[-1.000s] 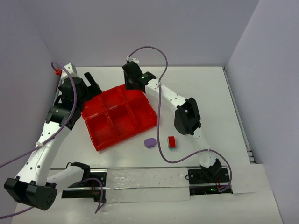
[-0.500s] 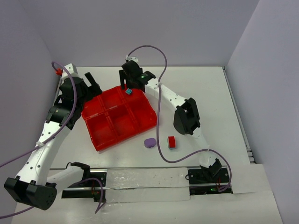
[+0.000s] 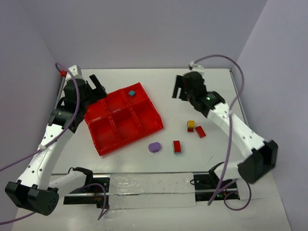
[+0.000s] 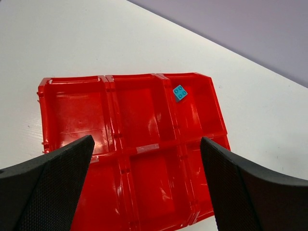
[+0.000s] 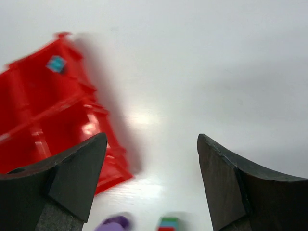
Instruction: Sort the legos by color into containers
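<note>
Left gripper [image 4: 147,141] and right gripper [image 5: 151,138] parted, empty, teal lego [image 4: 180,92] in corner container [image 4: 198,118]

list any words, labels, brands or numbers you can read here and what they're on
None: no word, number, brand or sign can be read in any view.
The red tray, the teal brick and the table show plain surfaces; the right wrist view is blurred.

No readable text, labels, brands or numbers anywhere; no signs visible
</note>
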Tool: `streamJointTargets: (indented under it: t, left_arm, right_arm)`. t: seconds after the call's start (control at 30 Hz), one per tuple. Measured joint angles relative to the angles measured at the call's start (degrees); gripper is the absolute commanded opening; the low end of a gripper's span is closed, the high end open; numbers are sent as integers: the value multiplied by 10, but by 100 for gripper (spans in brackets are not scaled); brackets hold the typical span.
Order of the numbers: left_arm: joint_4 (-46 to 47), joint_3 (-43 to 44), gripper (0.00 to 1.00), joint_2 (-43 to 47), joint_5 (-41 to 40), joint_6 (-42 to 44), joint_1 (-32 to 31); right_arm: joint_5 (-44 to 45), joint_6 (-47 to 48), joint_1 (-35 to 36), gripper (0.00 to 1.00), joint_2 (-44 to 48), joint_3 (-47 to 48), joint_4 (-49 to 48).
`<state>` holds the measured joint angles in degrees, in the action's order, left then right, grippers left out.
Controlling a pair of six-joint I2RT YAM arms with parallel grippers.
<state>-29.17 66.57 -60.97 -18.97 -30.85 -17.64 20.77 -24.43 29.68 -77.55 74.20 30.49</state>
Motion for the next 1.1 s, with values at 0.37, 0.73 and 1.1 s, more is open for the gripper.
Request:
streamJointTargets:
  t: [0.37, 0.73, 1.1]
  left_arm:
    - [21, 0, 99, -25, 30, 0, 0]
    - [25, -4, 99, -27, 35, 0, -1]
    - [28, -6, 99, -27, 43, 0, -1]
  right_arm:
    - [-26, -50, -90, 82, 94, -264, 33]
    - [-65, -40, -101, 72, 11, -271, -37]
    - [-76, -25, -102, 58, -24, -277, -65]
